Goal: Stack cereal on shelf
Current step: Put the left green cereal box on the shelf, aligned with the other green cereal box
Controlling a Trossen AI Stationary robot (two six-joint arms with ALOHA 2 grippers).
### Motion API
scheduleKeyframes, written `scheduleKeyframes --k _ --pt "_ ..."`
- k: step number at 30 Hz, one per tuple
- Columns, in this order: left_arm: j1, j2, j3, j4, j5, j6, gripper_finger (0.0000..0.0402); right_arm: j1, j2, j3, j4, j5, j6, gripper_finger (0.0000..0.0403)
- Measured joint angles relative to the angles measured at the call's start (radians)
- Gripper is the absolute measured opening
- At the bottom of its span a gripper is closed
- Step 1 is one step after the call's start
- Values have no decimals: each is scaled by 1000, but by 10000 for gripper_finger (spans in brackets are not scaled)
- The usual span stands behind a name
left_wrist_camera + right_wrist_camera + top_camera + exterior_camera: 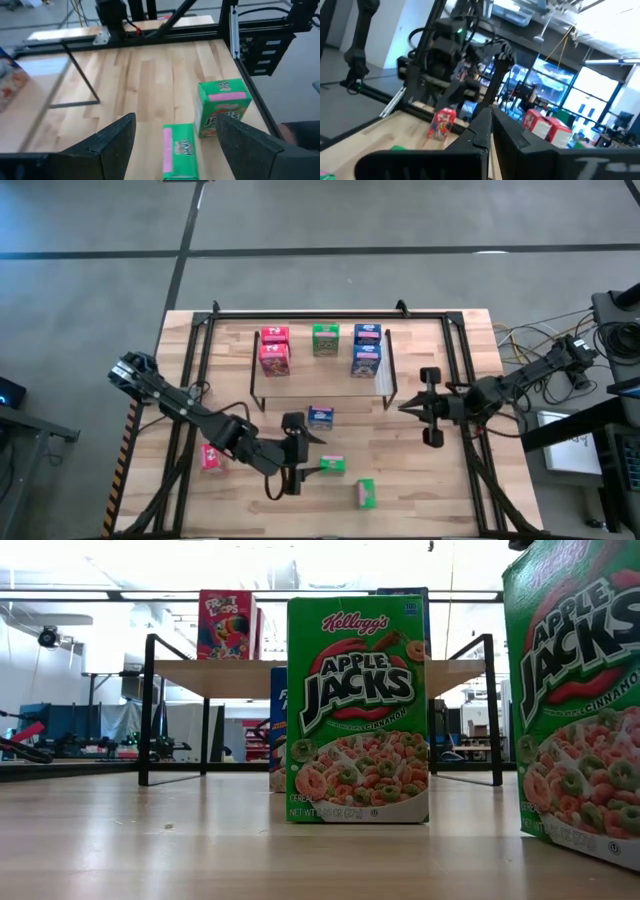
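Observation:
My left gripper (pixel 314 456) is open over the near middle of the table. Its fingers are above and short of an upright green cereal box (pixel 179 150), also seen from above (pixel 332 465) and in the low view (pixel 365 710). A second green box (pixel 365 493) stands nearer the table's near edge. A blue box (pixel 321 416) stands in front of the shelf (pixel 345 345), and a red box (pixel 212 457) sits by the left arm. Red (pixel 274 350), green (pixel 325 340) and blue (pixel 367 350) boxes stand on the shelf. My right gripper (pixel 408 407) is shut, right of the shelf.
The bigger black frame (pixel 190 380) runs round the table, with rails along the left, right and far sides. In the left wrist view its rail (pixel 235 35) passes just beyond the second green box (pixel 223 107). Bare wood lies between the shelf and the near boxes.

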Motion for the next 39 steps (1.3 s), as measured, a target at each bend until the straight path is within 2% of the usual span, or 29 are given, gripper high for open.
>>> scheduleKeyframes --k 5,15,30,39 --pt "0 79 49 -9 26 -36 274 0 -54 -16 3 0 -21 9" --pt "0 226 158 -157 61 -66 319 0 -79 -17 -1 0 -35 9" --pt "1 266 143 -176 18 -134 319 0 -76 -17 -10 0 -5 9" --pt "7 267 77 -132 -9 -171 301 0 -76 -17 -16 0 -5 9"
